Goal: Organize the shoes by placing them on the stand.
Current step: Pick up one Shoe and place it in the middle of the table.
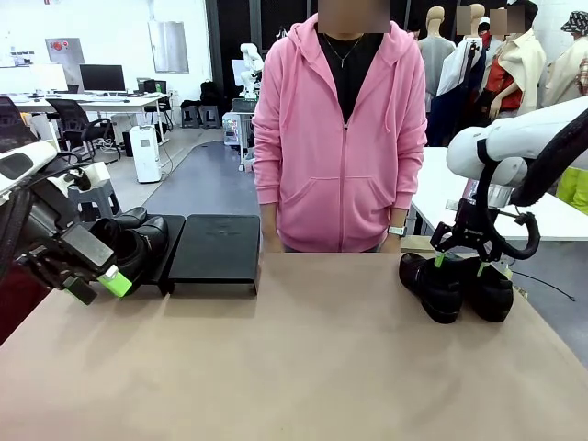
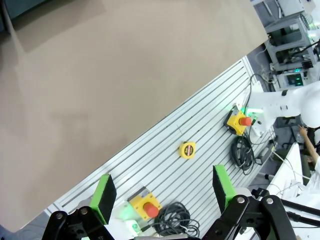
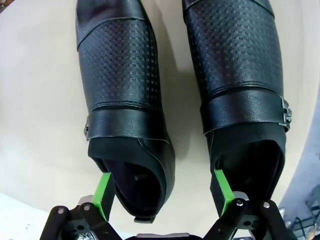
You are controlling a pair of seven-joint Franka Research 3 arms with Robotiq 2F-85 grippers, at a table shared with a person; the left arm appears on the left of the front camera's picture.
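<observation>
Now, right gripper spread wide, a finger over each heel opening of two shoes. Its wrist view catches embossed uppers and buckles; the front view places them table-right. Left gripper is spread too, beside another pair, with the stand beyond.

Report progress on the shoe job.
Done: one pair seems to sit at the stand's left end. In hand: the open right pincer hovers at the second pair, ungripped. Left: move that pair onto the stand's bare part.

Person in pink hoodie behind the tan table
</observation>
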